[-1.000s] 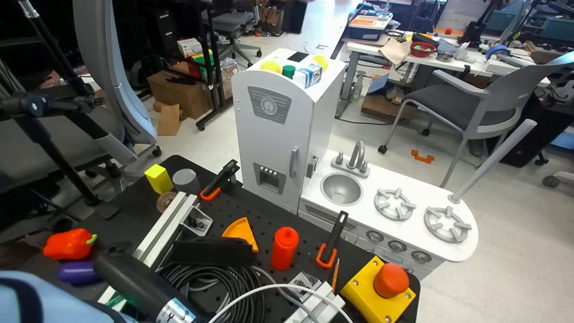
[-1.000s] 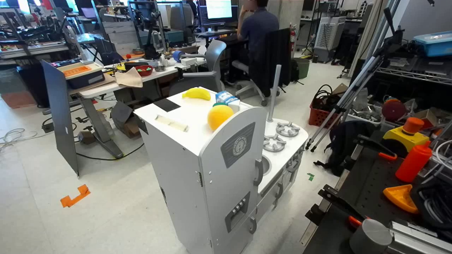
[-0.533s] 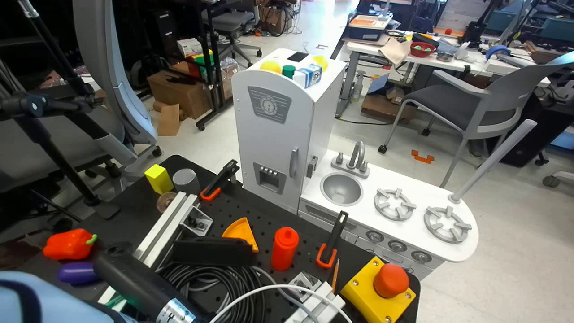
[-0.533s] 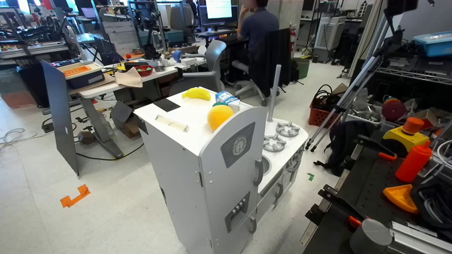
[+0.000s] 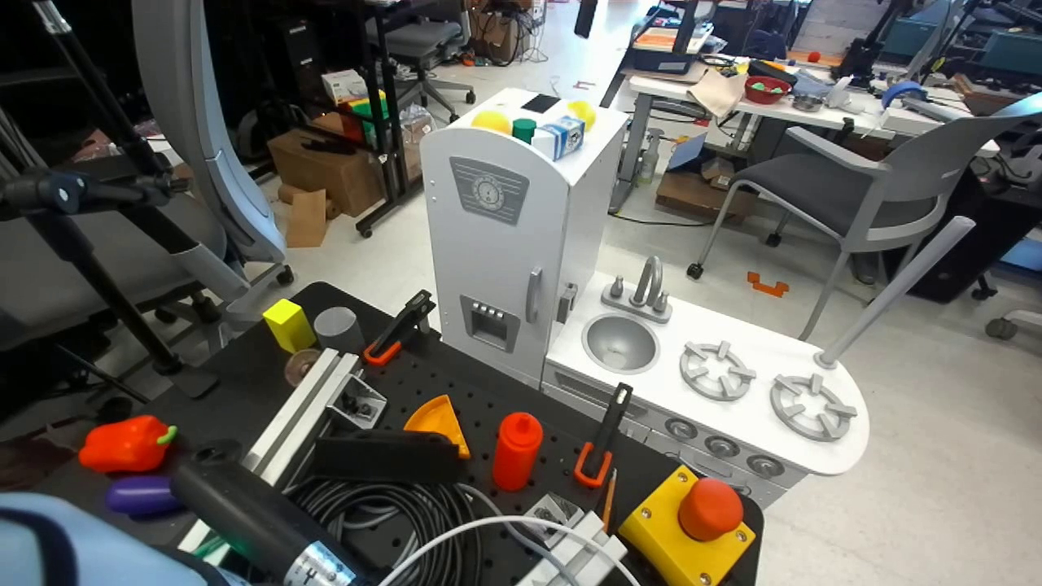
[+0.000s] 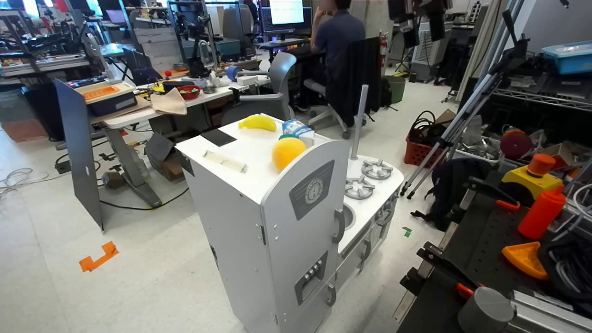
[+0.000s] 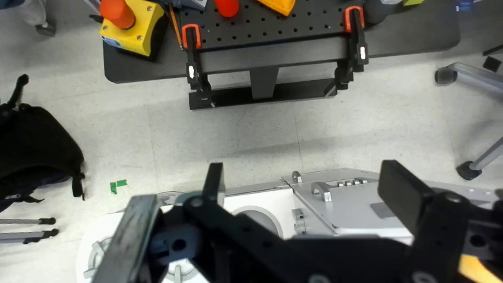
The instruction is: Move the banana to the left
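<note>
The yellow, slightly curved banana [image 6: 257, 122] lies on the white top of the toy kitchen's tall fridge [image 6: 249, 138], near its back edge. It also shows in an exterior view [image 5: 582, 114], partly behind a blue-and-white carton. My gripper [image 7: 302, 164] is open in the wrist view, its fingers wide apart with nothing between them. It hangs above the toy kitchen, and the fridge door and sink show between and below the fingers. Dark fingertips show at the top edge of both exterior views [image 5: 632, 41] [image 6: 422, 40], apart from the banana. The banana is not identifiable in the wrist view.
A yellow-orange ball [image 6: 287, 153], a green-topped item [image 5: 524, 129] and the carton [image 5: 560, 137] share the fridge top. The lower counter holds a sink [image 5: 620, 342] and burners, with an upright grey post [image 5: 895, 293]. A black pegboard table [image 5: 472, 382] stands beside the kitchen.
My gripper's fingers have come into view at the top of both exterior views; a dark arm part at the upper right half a second ago is now farther left. The banana has not moved.
</note>
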Controlling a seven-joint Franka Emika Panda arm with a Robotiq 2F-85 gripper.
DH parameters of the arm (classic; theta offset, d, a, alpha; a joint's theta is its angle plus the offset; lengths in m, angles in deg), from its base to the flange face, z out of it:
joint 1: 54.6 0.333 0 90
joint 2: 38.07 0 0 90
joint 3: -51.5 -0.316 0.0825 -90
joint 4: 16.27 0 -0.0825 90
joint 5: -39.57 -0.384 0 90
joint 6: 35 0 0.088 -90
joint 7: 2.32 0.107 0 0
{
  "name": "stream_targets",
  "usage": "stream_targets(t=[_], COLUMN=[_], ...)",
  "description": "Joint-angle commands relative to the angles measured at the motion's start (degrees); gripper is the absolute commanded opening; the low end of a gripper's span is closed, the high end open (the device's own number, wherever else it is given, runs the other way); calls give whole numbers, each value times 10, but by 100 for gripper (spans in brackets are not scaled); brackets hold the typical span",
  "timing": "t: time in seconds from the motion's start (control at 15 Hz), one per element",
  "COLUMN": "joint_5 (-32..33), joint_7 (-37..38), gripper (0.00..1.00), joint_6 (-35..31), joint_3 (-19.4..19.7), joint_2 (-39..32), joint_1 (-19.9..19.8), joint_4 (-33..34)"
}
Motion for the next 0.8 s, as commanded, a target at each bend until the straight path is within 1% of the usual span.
stream_targets(t=[0.0,0.13,0.4,0.6,0.73], joint_5=[-35,-44,-64,-85,-84], joint_7=[31,53,87,105,117], gripper=[100,100,100,100,100], joint_6=[42,41,60,53,56], joint_3=[-2,-2,-4,-8,-7], joint_2=[-113,-164,-260,-328,-370], joint_1=[3,7,13,15,20], joint_4=[144,205,323,407,462])
